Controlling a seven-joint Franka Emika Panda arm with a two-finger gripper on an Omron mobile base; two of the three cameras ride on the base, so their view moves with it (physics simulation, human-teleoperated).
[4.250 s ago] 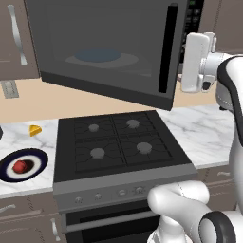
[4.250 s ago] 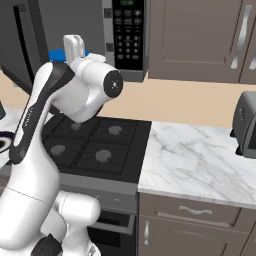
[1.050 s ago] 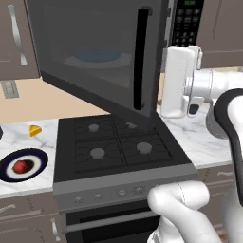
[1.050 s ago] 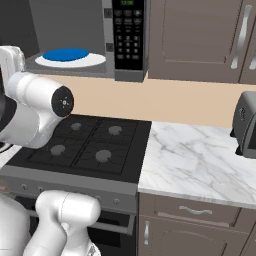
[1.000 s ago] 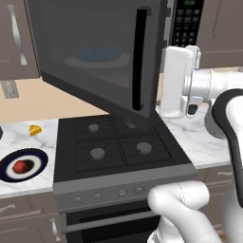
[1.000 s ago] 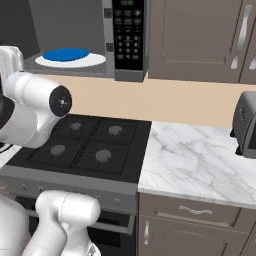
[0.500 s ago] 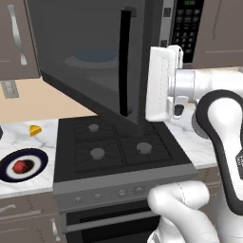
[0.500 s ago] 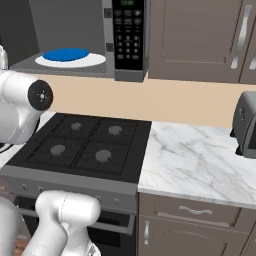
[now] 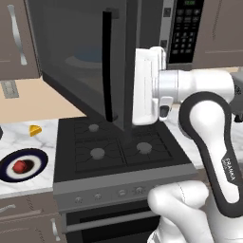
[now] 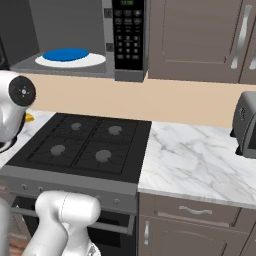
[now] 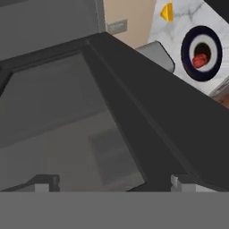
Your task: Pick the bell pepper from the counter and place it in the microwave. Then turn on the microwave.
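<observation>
Resting on a dark-rimmed plate (image 9: 21,166) on the marble-veined counter (image 9: 19,137), the small glossy red bell pepper (image 9: 20,165) lies well apart from the gripper (image 11: 114,181). Its fingers stand spread wide, holding nothing, close against the smooth dark glass door (image 9: 90,61) of the microwave (image 10: 100,35), which hangs open.

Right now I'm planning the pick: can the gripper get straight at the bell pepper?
Probably not. The open gripper is up against the swung-open microwave door, which hangs between it and the bell pepper on its plate far left.
</observation>
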